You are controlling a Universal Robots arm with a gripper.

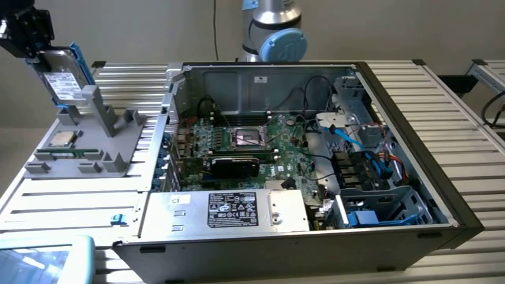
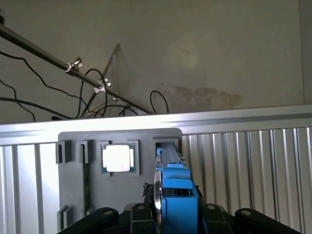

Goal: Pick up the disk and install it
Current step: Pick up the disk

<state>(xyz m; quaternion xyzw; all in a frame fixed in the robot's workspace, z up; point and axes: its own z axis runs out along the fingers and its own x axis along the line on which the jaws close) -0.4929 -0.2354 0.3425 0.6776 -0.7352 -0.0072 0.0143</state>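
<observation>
The fingers (image 1: 32, 50) grip the disk (image 1: 65, 80) upright over the grey holder (image 1: 87, 148) near the tabletop's (image 1: 71, 201) edge. Pick-up step, I'd judge; next it must clear the holder's posts.

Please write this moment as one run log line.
gripper: shut on disk | disk: held over grey holder | computer case: disk not yet installed

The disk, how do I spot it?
On the exterior view's left of the open computer case sits a grey rack. The disk stands tilted above it in the gripper: silver, white label, bright blue frame, unlike the small square processor chip lying flat.
</observation>
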